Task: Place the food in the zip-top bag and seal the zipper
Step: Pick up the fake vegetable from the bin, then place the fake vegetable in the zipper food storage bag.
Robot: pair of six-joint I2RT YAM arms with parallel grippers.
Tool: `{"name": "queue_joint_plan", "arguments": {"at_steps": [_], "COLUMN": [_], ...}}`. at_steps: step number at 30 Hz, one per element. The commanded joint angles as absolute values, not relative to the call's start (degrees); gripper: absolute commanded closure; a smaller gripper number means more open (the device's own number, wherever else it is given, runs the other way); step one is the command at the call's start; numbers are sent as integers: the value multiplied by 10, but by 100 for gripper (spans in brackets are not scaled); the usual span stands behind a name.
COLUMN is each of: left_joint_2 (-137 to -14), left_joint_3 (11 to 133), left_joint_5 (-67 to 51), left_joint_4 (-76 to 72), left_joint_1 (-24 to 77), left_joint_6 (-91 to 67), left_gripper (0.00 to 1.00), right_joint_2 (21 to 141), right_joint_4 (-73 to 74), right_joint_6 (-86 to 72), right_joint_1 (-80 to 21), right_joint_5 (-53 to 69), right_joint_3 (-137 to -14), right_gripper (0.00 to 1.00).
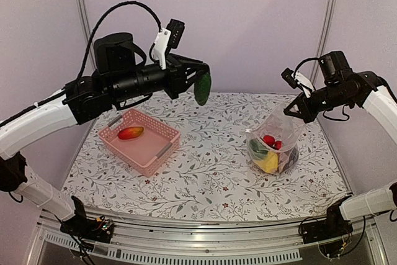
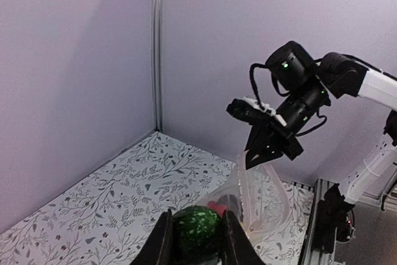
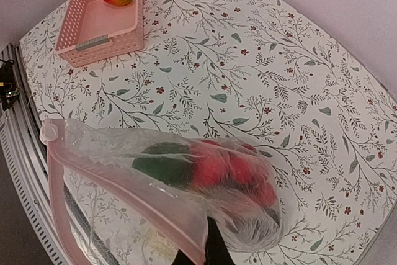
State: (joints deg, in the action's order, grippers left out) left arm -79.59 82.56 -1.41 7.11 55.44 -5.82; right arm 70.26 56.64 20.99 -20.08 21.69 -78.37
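My left gripper (image 1: 200, 85) is shut on a dark green speckled toy vegetable (image 1: 202, 88), held high above the table's back middle; in the left wrist view it sits between my fingers (image 2: 197, 235). My right gripper (image 1: 293, 108) is shut on the mouth edge of the clear zip-top bag (image 1: 275, 144), holding it upright at the right. The bag holds red, green and yellow food (image 1: 268, 151), also seen in the right wrist view (image 3: 211, 169). The pinkish zipper strip (image 3: 124, 181) runs along the open mouth. A red-yellow piece (image 1: 131, 133) lies in the pink basket (image 1: 162, 149).
The pink latticed basket stands at the left on the flowered tablecloth (image 1: 211, 172). Metal posts stand at the back corners (image 1: 79, 4). The table's front rail (image 1: 205, 249) carries cables and the arm bases.
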Motion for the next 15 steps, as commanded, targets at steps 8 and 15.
{"name": "queue_joint_plan", "arguments": {"at_steps": [8,15], "left_joint_2": [-889,-999], "left_joint_3": [781,837], "left_joint_5": [-198,-252], "left_joint_4": [-331,-396], "left_joint_1": [635,649], "left_joint_6": [-122,-165], "left_gripper": [100,100], "right_joint_2": [714,728], "right_joint_4": [588,610], "right_joint_6": [217,210], "right_joint_1": [-197,-198], "right_joint_5": [229,221], "right_joint_3": [-805,-837], "right_gripper": [100,100]}}
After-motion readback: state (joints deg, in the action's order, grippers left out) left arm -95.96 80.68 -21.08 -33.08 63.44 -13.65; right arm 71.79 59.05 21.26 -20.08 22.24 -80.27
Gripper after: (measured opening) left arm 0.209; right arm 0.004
